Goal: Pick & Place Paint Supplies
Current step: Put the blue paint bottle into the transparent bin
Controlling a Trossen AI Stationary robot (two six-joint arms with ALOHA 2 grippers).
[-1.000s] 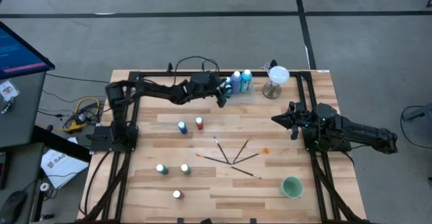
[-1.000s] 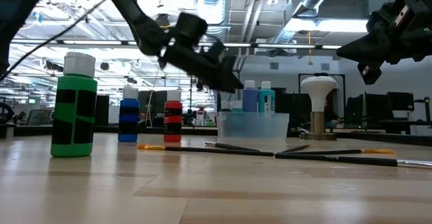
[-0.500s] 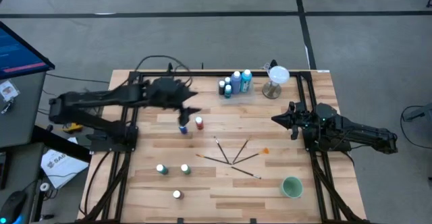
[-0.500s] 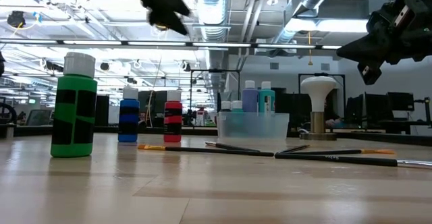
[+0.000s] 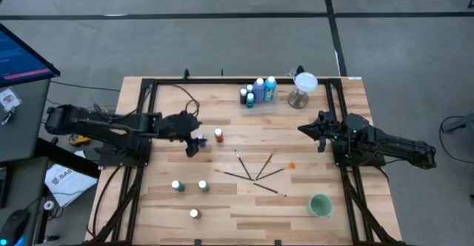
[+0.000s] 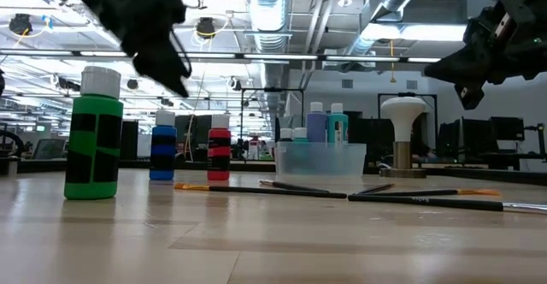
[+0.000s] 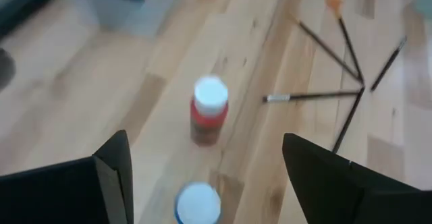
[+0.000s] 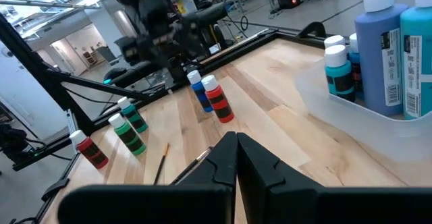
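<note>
A blue paint bottle (image 5: pixel 201 138) and a red one (image 5: pixel 218 135) stand upright on the wooden table, left of centre. My left gripper (image 5: pixel 194 144) hangs open just above the blue bottle's white cap (image 7: pixel 198 202), one finger on either side, touching nothing. The red bottle (image 7: pixel 208 110) stands just beyond. A clear tray (image 5: pixel 257 94) at the far middle holds several bottles. Thin paintbrushes (image 5: pixel 255 172) lie fanned at the centre. Three more bottles (image 5: pixel 189 190) stand near left. My right gripper (image 5: pixel 302 130) waits shut at the right, above the table.
A white-topped stemmed stand (image 5: pixel 302 87) is beside the tray at the far right. A round green cup (image 5: pixel 320 205) sits near right. A black frame runs along the table's left, right and far edges. Bare wood lies between the bottles and the brushes.
My left gripper has pulled away from the clear tray, risen, and swung toward the table's left and near side. It has then come down over the blue bottle. The bottles in the tray and on the table stand as before.
</note>
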